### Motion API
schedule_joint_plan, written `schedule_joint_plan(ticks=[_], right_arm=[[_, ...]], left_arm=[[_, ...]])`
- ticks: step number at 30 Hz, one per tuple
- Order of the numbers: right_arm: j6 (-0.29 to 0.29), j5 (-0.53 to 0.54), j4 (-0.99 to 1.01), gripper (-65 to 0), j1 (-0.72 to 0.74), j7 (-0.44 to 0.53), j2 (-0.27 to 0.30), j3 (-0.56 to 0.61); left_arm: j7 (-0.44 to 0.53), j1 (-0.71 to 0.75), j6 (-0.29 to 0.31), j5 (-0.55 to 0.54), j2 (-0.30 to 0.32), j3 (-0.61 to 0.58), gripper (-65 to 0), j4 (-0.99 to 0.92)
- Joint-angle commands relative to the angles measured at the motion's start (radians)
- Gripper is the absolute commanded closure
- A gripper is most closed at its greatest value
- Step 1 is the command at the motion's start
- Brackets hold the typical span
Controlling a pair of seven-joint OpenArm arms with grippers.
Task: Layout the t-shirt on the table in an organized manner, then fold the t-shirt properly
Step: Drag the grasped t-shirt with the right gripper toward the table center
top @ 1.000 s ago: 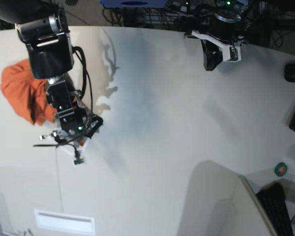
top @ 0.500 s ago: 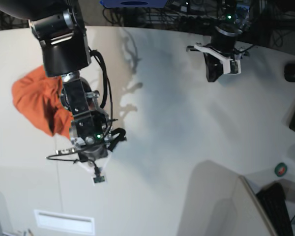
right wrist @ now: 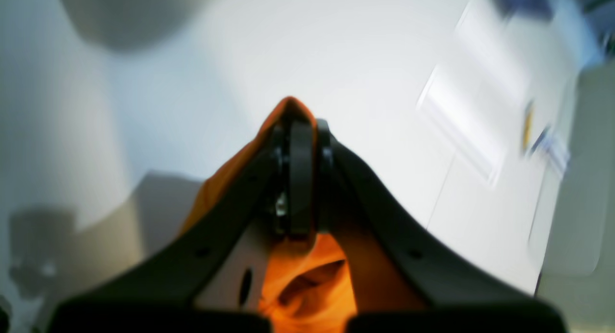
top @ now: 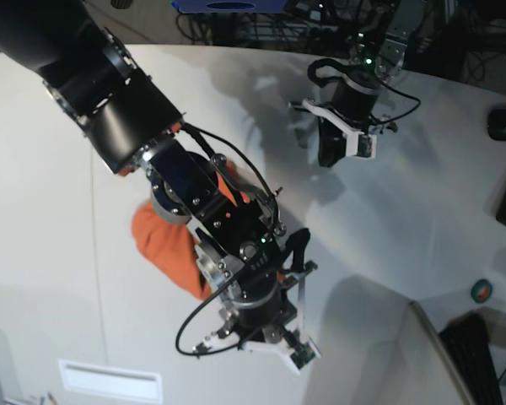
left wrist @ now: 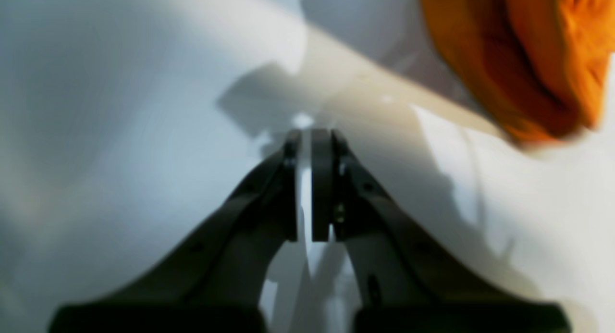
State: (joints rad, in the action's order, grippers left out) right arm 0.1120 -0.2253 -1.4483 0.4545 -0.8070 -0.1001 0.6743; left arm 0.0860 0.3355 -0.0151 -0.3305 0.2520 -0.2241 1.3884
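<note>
Right fingers (right wrist: 300,131) are clamped on a fold of the shirt (right wrist: 307,280), which hangs bunched under the right arm above the counter (top: 51,169). Left fingers (left wrist: 310,145) are nearly together, holding nothing, well apart from the shirt (left wrist: 519,49), over bare counter (left wrist: 120,107).
</note>
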Motion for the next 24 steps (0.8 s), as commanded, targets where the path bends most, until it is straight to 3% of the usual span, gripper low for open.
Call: schedule_joint_plan(ticks=[1, 3, 5, 9, 15, 18, 20, 22, 24], right_arm=[[0.001, -0.015, -0.035, 0.0, 0.054, -0.002, -0.003, -0.008], [0.001, -0.015, -0.081, 0.0, 0.085, -0.045, 0.007, -0.009], [0.001, -0.015, -0.162, 0.0, 0.1, -0.071, 0.055, -0.023], [-0.001, -0.015, -0.317, 0.0, 0.069, -0.076, 0.15, -0.184], [-0.002, -0.012, -0.44, 0.0, -0.141, -0.065, 0.291, -0.385], [-0.008, -0.012, -0.472, 0.0, -0.285, 0.008, 0.311, -0.492], [-0.045, -0.012, -0.469, 0.0, -0.354, 0.068, 0.313, -0.572], [-0.085, -0.012, -0.454, 0.0, -0.397, 0.102, 0.307, -0.638], [-0.09, -0.012, -0.429, 0.0, -0.412, 0.111, 0.294, -0.684]], left_arm=[[0.028, -0.002, 0.007, 0.0, 0.002, 0.001, -4.1, 0.021], [0.028, 0.004, 0.007, 0.0, 0.002, 0.009, -4.1, 0.019], [0.028, 0.006, 0.007, -0.005, 0.007, 0.012, -3.9, 0.015], [0.03, 0.015, 0.007, -0.008, 0.05, 0.013, -3.8, -0.031], [0.03, 0.01, 0.007, -0.009, 0.068, 0.015, -3.6, -0.106], [0.03, 0.0, 0.007, -0.009, 0.068, 0.016, -3.6, -0.136], [0.03, -0.011, 0.007, -0.009, 0.065, 0.016, -3.9, -0.139], [0.03, -0.014, 0.007, -0.009, 0.065, 0.016, -4.1, -0.136], [0.03, -0.02, 0.007, -0.009, 0.065, 0.016, -3.9, -0.128]])
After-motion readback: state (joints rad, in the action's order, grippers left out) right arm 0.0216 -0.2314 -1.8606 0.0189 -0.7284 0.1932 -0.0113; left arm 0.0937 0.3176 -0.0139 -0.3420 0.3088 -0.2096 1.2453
